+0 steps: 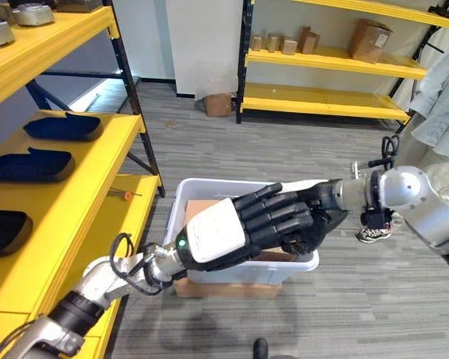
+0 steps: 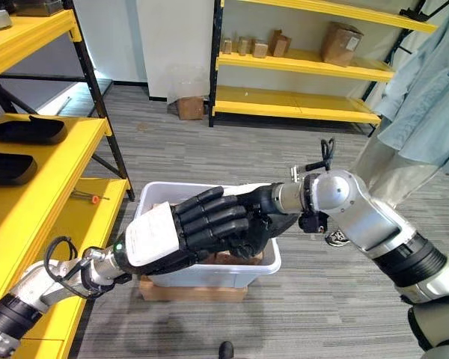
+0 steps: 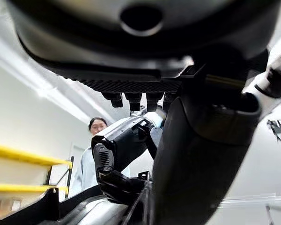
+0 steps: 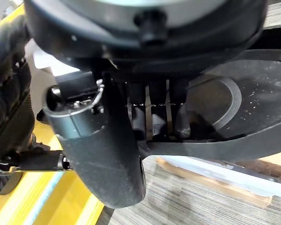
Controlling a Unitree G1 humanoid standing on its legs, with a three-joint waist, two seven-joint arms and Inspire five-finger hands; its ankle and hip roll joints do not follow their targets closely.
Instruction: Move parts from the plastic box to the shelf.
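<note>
Both hands meet above the white rectangular plastic box (image 2: 209,275), which sits on the grey plank floor (image 1: 299,153) on a flat brown cardboard piece (image 2: 191,292). Left hand (image 1: 243,228), fingers straight and spread, lies against the right hand (image 2: 263,212). Right hand's fingers curl round a black curved plastic part (image 4: 234,122). Yellow metal shelf (image 1: 67,202) at 9 o'clock carries three similar black curved parts (image 1: 60,127). Person's pale blue sleeve (image 2: 426,97) at 2 o'clock.
</note>
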